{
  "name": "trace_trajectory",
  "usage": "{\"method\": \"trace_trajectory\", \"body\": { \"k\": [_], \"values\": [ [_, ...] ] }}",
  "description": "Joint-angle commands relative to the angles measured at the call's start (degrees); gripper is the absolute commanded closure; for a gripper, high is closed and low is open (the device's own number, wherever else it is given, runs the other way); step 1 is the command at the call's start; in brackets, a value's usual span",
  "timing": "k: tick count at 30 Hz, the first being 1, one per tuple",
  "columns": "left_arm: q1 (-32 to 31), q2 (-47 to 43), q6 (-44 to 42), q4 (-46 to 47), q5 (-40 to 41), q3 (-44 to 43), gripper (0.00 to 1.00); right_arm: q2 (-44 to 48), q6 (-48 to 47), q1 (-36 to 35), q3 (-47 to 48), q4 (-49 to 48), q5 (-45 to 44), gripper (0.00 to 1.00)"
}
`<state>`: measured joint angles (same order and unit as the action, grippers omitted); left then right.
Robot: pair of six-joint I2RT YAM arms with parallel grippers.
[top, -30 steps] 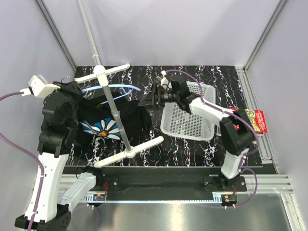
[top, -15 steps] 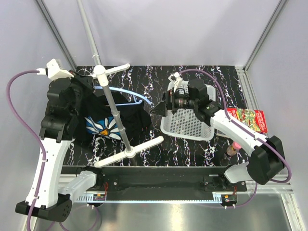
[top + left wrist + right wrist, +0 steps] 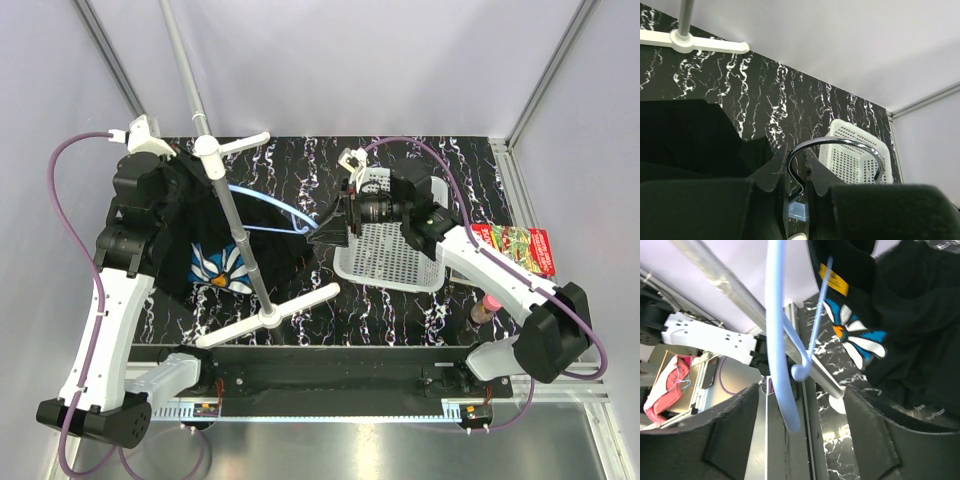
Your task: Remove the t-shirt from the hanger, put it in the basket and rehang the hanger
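Stand, white and grey, serves as our landmark; its pole slants through the middle of the scene. The t-shirt is black and bunched around the pole. Most of its cloth sags on the pole's left arm side, and its daisy print sits just left of the pole.

The hanger is a light-blue arc that passes behind the pole. The half to the right of the pole is bare of cloth. The left gripper, raised left of the stand's upper crossbar, is pinched tight on the hanger's neck just below the metal hook. The right gripper, right of the pole, stands wide apart around the hanger's free end and holds nothing.

We judge the step in hand to be stripping. One shoulder appears to be out, while the other is hidden in the cloth left of the pole.

The next move probably calls for the right gripper to clamp the bare end. The hanger can then be drawn rightward, away from the pole, so that the t-shirt slides off. The cloth may catch on the pole.
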<state>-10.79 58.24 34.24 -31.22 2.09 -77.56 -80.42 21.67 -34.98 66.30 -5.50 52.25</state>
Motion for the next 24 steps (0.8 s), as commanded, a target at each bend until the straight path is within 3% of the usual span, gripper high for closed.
{"method": "trace_trajectory", "body": {
  "k": [1, 4, 11, 18, 19, 20, 24],
  "values": [
    [0.2, -0.7, 1.6, 4.1, -4.7, -0.6, 1.00, -1.2, 2.2, -1.8, 3.8, -4.9, 2.1, 0.32],
    [0.1, -1.8, 3.2, 5.6, -5.9, 1.6, 1.00, -2.7, 2.9, -2.8, 5.0, -5.0, -0.6, 0.49],
    [0.2, -5.9, 6.6, 9.5, -7.5, 7.9, 1.00, -4.2, 3.2, -5.5, 3.4, -6.6, -3.3, 0.50],
    [0.2, -7.2, 8.3, 12.3, -8.7, 11.2, 1.00, -2.7, 4.3, -5.8, 2.3, -6.5, -5.0, 1.00],
    [0.2, -7.3, 8.0, 12.2, -8.8, 11.2, 0.82, -1.9, 4.3, -5.8, 1.7, -6.2, -7.1, 1.00],
    [0.2, -7.5, 7.6, 12.3, -9.0, 11.3, 0.73, -1.4, 4.5, -5.8, 1.6, -4.6, -8.4, 1.00],
    [0.2, -10.3, 5.7, 12.4, -8.9, 12.6, 0.52, 0.1, 2.9, -5.7, 3.4, 4.7, -15.0, 1.00]
  ]
}}
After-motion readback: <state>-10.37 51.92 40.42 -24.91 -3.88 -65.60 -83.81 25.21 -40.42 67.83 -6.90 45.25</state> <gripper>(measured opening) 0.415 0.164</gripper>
